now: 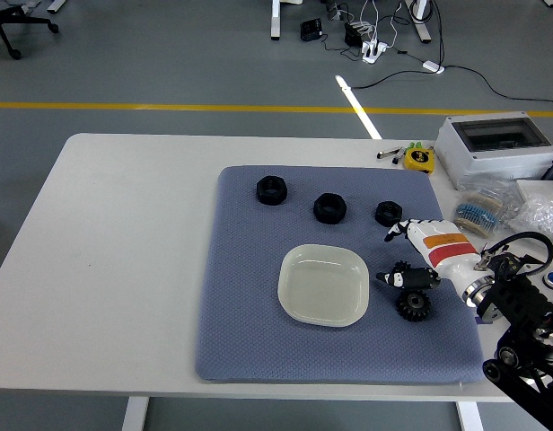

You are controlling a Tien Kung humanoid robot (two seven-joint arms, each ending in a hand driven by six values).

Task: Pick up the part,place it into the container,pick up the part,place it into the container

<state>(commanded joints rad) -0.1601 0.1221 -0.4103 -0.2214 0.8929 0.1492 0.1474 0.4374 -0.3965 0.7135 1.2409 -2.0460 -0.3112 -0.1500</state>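
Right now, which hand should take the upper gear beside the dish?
Right. The right hand is already at the upper gear, fingers around it, next to the dish. No left arm is in view.

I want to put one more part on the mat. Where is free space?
The mat is bare left of the white container and along its near edge. It is crowded at right, where the right hand reaches over two gears.
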